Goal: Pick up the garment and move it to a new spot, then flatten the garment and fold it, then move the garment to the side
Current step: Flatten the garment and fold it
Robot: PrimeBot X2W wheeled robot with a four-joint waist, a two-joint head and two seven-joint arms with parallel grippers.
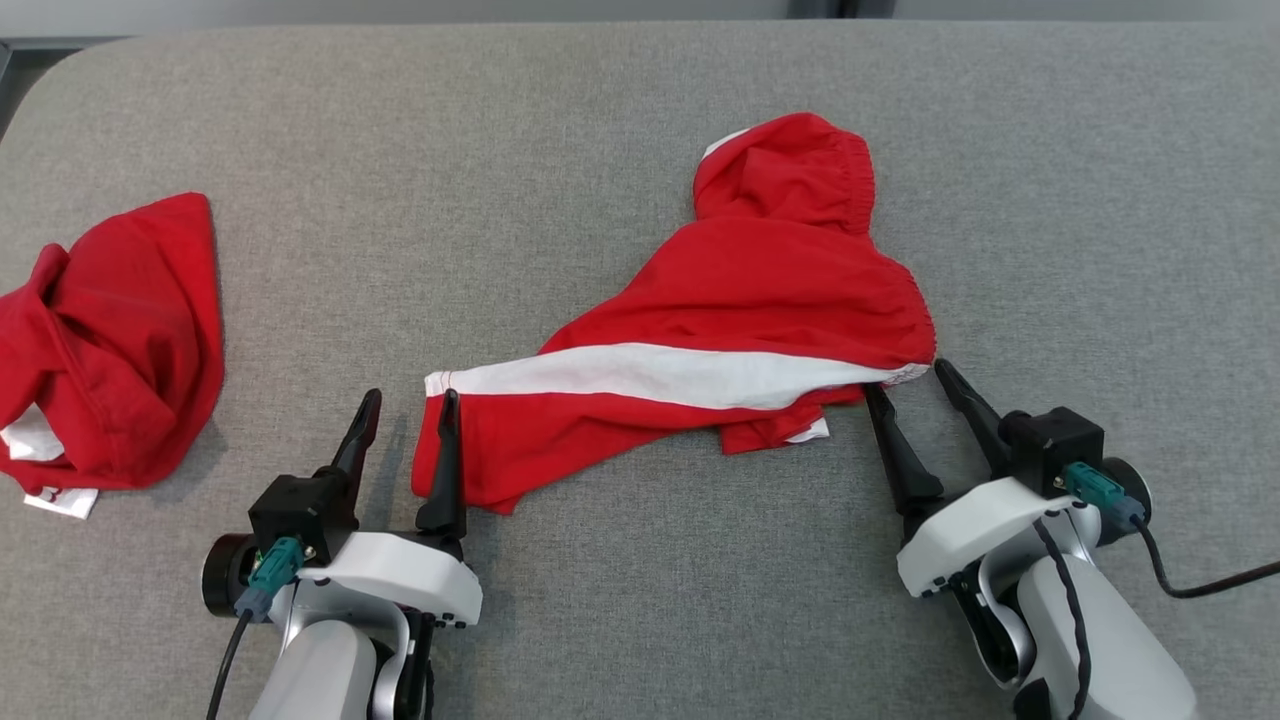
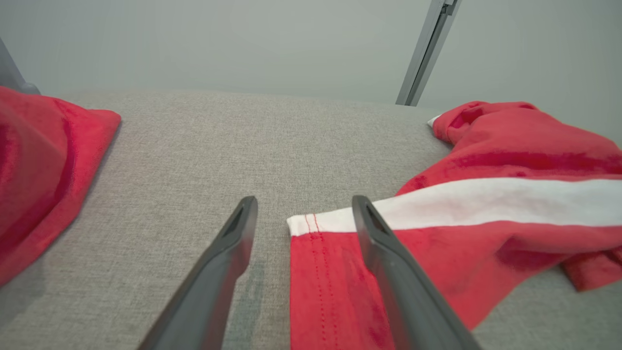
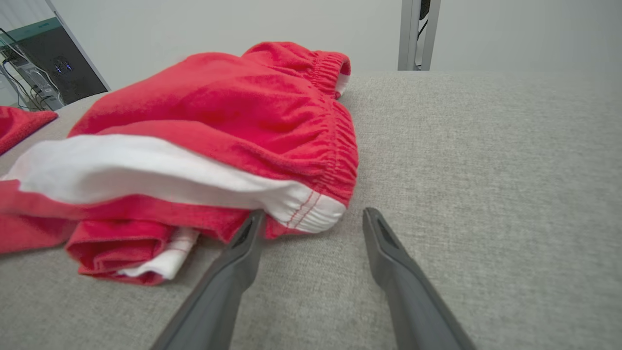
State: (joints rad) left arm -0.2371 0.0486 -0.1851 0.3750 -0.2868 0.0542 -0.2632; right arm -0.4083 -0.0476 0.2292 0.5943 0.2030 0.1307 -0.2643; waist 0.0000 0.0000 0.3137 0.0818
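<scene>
In the head view, the garment (image 1: 760, 290), red shorts with a white side stripe, lay crumpled right of centre on the grey tabletop (image 1: 600, 150). It was well apart from a second red garment (image 1: 120, 340) at the left edge. The left tool (image 1: 412, 395) and right tool (image 1: 904, 376) stood open at its two near ends, holding nothing.

In the left wrist view, the stitched leg hem (image 2: 311, 228) sat between the spread fingers, one finger lying across the cloth.

In the right wrist view, the gathered waistband (image 3: 340, 146) ended just ahead of the open fingers. The cloth looked soft, light and limp, likely to sag when lifted. The hem and waistband corners seemed the firmest places to pinch.
</scene>
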